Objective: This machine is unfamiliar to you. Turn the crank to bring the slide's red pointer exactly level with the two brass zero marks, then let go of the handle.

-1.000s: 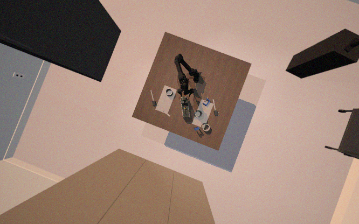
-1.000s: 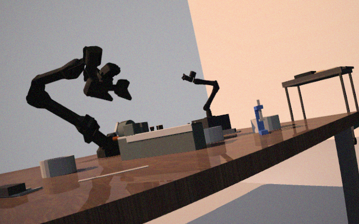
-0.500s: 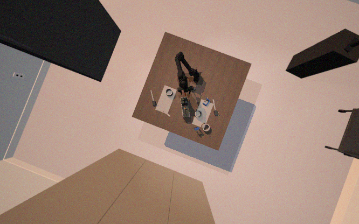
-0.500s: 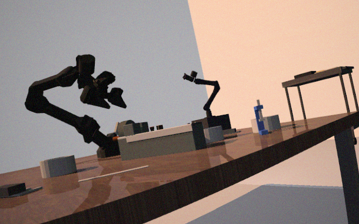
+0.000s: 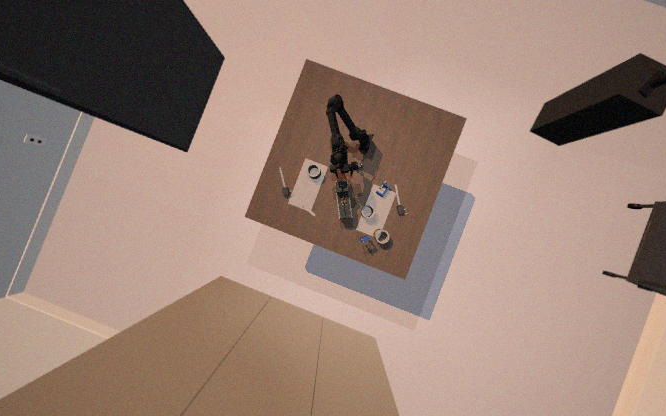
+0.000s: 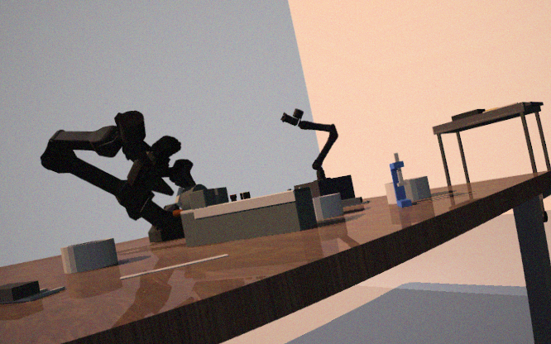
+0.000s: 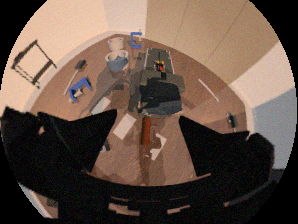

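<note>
The grey-green machine (image 5: 345, 209) (image 6: 243, 230) (image 7: 171, 80) is a long box on the table. Its orange-brown crank handle (image 6: 177, 212) (image 7: 146, 131) sticks out from the end near the arm's base. A small red pointer (image 5: 343, 197) (image 7: 160, 68) shows on the slide, with yellowish spots close by; the views are too coarse to tell whether it is level with the brass marks. My gripper (image 5: 346, 167) (image 6: 182, 189) (image 7: 149, 115) is open and empty above the handle's end of the machine. In the wrist view the handle appears between the spread fingers, not gripped.
A white round container (image 5: 314, 171) (image 6: 88, 256) stands on one side of the machine. Another container (image 5: 367, 211) (image 7: 117, 61) and a blue clamp (image 5: 382, 189) (image 7: 80, 90) are on the other side. A thin pale strip (image 6: 175, 266) (image 7: 208, 90) lies near the machine.
</note>
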`<state>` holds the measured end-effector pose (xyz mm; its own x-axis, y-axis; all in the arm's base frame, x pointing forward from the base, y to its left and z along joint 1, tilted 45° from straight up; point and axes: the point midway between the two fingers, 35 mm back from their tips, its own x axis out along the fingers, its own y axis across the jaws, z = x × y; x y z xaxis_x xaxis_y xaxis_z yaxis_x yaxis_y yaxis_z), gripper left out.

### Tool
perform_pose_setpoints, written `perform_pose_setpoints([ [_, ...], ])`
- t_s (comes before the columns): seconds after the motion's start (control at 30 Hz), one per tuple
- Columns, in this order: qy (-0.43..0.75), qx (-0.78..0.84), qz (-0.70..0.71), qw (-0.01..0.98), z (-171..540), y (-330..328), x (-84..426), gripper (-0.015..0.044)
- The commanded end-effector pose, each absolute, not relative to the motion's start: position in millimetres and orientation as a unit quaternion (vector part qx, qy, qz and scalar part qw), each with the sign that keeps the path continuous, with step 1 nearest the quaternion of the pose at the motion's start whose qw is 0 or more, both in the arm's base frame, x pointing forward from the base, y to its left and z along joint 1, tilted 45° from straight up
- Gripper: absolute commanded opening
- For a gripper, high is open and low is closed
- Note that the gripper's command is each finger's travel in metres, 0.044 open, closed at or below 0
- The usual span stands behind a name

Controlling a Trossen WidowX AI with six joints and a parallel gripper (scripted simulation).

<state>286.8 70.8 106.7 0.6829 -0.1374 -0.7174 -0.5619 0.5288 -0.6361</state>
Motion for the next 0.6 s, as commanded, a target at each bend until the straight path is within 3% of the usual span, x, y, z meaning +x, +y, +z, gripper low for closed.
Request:
perform_pose_setpoints([
  [0.0,0.371,-0.468,0.137,0.791,101,65,287,0.044],
  [0.57,0.372,-0.467,0.137,0.79,83,49,293,0.044],
])
